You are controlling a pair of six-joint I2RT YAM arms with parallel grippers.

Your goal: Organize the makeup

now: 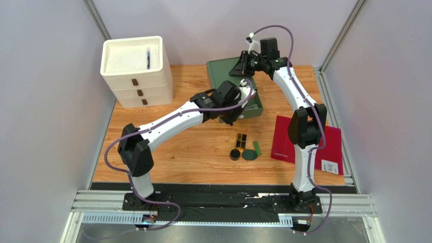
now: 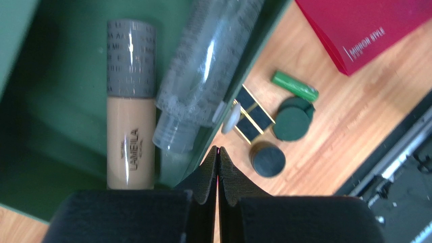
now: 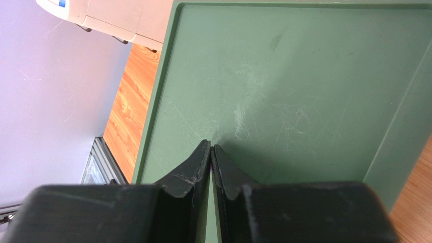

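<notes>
While the beige tube and clear tube lie side by side in the green box, at the left of the left wrist view, 4 items sit on the wooden table: the black-and-gold case, round black jar, dark green compact and bright green stick, clustered just outside the box's wall. The left gripper hangs over that wall, fingers pressed together with nothing between them. The right gripper, likewise closed, sits against a flat green panel, apparently the drawer cabinet's fixed top; whether it pins the panel cannot be told. Sorting looks about a third done, and the next pickup appears to be in hand: the left jaws must spread, clear the wall and drop toward the cluster at lower centre of the overhead view. The 4 pieces nearly touch, so the fingers need a side with open wood. Bare table lies to the cluster's left; the red folder bounds its right.
</notes>
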